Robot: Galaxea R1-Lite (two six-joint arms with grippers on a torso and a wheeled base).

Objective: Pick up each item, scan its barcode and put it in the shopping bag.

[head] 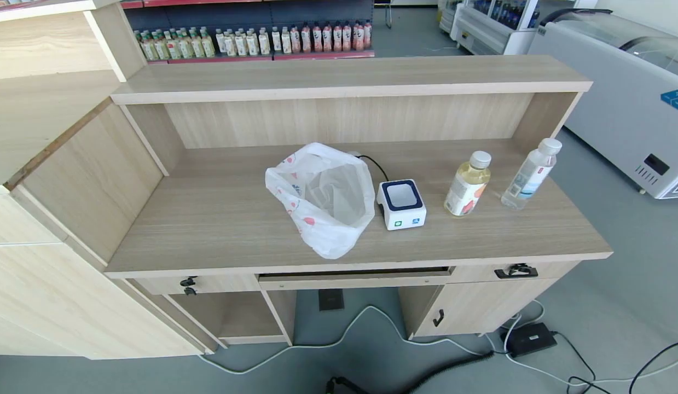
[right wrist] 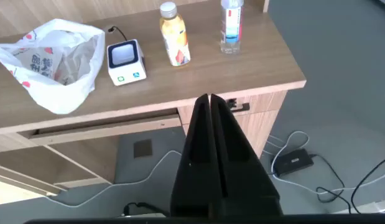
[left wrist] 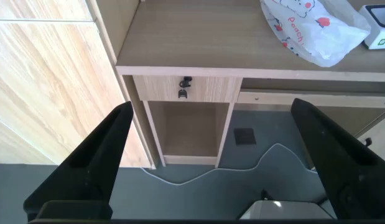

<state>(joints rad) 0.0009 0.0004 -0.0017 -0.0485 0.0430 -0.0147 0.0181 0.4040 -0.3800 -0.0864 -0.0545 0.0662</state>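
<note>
On the wooden counter [head: 224,230] a white plastic shopping bag [head: 322,197] with red print lies open-mouthed. Right of it stands the small white barcode scanner [head: 401,204] with a dark top window. Further right stand a bottle of yellow drink [head: 468,184] and a clear water bottle [head: 530,174], both upright with white caps. My left gripper [left wrist: 211,155] is open, held above and in front of the counter's left end, with nothing between its fingers. My right gripper [right wrist: 210,102] is shut and empty, in front of the counter and higher than its top.
A raised shelf [head: 349,79] backs the counter and a wooden side wall [head: 87,175] closes its left. Drawers with keys [head: 187,284] and a cabinet door [head: 481,306] sit under it. Cables [head: 371,328] and a power brick [head: 530,338] lie on the floor. A freezer [head: 629,93] stands at right.
</note>
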